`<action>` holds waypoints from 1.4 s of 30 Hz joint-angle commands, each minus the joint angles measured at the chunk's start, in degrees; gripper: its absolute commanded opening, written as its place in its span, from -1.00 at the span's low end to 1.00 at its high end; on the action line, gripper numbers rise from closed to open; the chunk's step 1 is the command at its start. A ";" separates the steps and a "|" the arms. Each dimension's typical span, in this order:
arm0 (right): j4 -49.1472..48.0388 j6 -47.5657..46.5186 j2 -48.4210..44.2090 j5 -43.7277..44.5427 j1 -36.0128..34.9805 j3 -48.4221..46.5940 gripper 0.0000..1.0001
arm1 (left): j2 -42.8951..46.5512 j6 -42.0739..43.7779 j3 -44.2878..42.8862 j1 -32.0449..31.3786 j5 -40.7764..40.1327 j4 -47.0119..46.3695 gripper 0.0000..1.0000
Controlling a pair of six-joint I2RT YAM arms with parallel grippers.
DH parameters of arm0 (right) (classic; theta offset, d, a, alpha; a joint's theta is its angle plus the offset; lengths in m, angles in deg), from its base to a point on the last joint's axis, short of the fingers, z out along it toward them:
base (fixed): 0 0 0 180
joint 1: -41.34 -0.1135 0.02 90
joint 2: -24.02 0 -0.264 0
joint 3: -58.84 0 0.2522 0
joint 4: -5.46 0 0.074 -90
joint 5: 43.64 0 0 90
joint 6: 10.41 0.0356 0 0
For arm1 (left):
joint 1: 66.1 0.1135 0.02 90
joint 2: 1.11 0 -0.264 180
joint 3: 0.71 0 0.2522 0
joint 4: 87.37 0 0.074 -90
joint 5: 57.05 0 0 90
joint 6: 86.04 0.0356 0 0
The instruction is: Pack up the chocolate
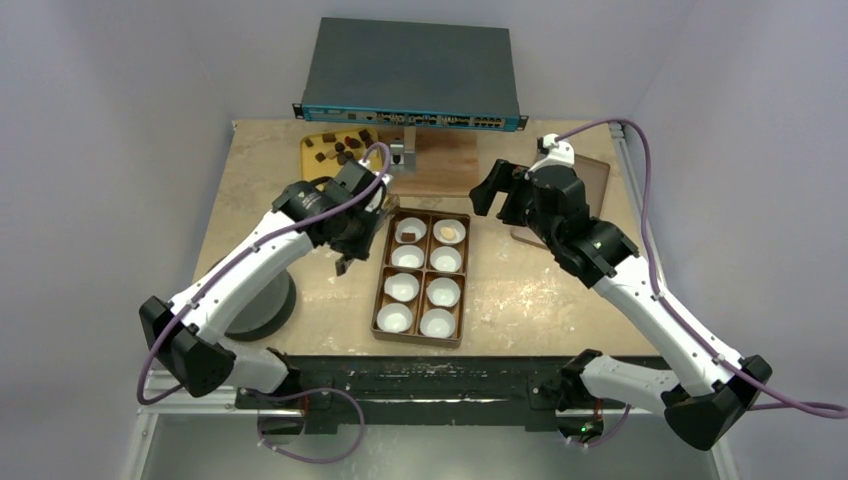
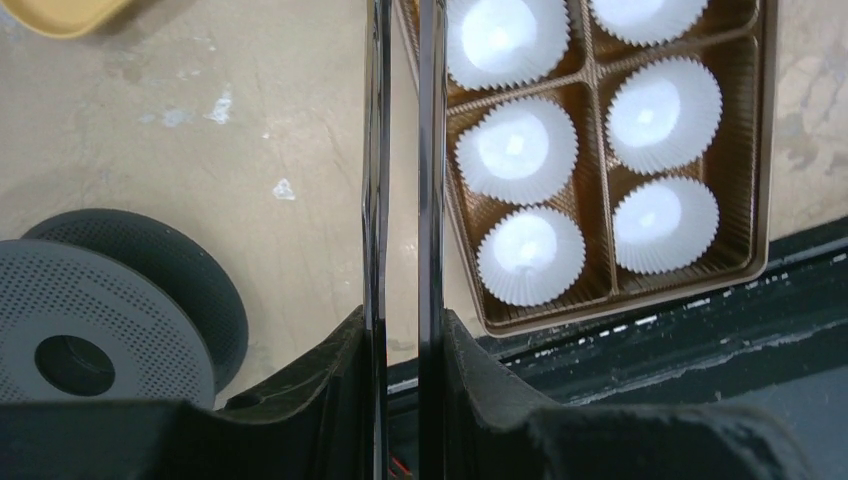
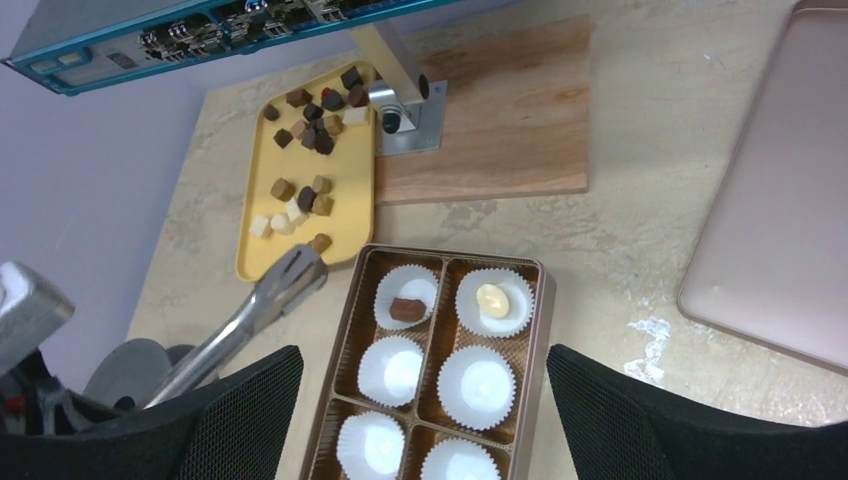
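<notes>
1. Brown, tan and pale chocolate (image 3: 283,189) lies mostly on the yellow tray (image 3: 350,200); two pieces sit in the far paper cups (image 3: 420,285) of the box (image 3: 536,335).
2. Left end effector (image 2: 400,330) pinches metal tongs (image 3: 285,285); the box lies just to its right.
3. Right end effector (image 3: 422,360) hovers spread just right of the box, with the tray ahead-left.

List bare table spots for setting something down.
Widest: table right of the box, short of the lid, to the near edge. Narrower: between spool and box, partly under the left arm. Crowded: far edge, tray beside wooden board.
</notes>
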 commanded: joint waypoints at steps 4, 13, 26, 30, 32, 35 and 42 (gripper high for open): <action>-0.31 0.72 -1.24 1.58 0.04 0.41 0.77 | 4.27 -4.69 4.86 -6.53 2.70 1.39 -0.65; -0.56 1.05 -1.36 1.37 0.01 1.26 0.77 | 2.27 -7.28 9.71 -11.03 4.71 -1.99 -0.65; -0.56 1.14 -1.20 1.31 0.06 1.21 0.77 | -1.70 -7.97 11.10 -11.50 2.64 -5.24 -0.56; -0.60 1.05 -1.03 1.24 0.00 1.01 0.77 | -2.12 -8.07 10.96 -11.54 1.11 -5.10 -0.51; -0.56 0.99 -0.93 1.20 0.06 0.91 0.77 | -2.05 -8.07 10.71 -11.52 0.56 -4.75 -0.49; -0.55 0.98 -0.85 1.11 0.09 0.85 0.77 | -1.79 -7.93 10.34 -11.53 0.34 -4.29 -0.42; -0.48 1.12 -0.85 1.08 0.04 0.87 0.77 | -1.13 -7.53 9.89 -11.51 0.04 -3.05 -0.34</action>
